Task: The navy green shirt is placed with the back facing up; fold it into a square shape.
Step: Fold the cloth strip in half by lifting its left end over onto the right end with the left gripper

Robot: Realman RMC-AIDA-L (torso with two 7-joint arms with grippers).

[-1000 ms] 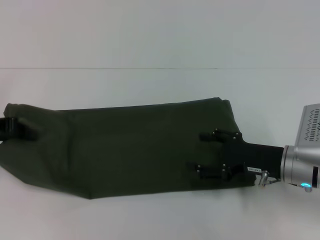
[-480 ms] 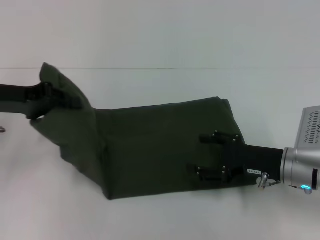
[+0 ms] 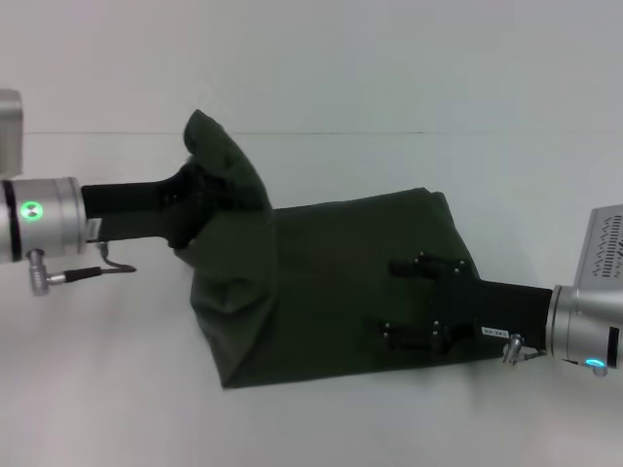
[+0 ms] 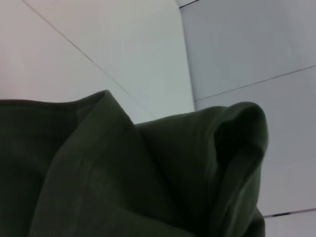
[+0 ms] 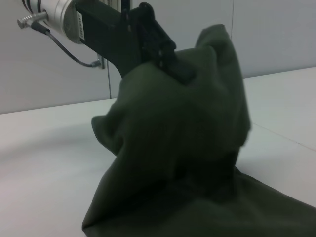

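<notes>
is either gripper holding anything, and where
The left gripper grips the shirt by its left end, lifted off the table. The right gripper is over the shirt's right end; it is open and holds nothing.

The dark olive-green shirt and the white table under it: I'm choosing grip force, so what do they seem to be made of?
The dark olive-green shirt looks like soft matte knit fabric, probably cotton: it drapes in rounded folds where the left gripper lifts it, without shine. The white table looks like a smooth, hard, matte board, possibly laminate; its exact material is unclear.
</notes>
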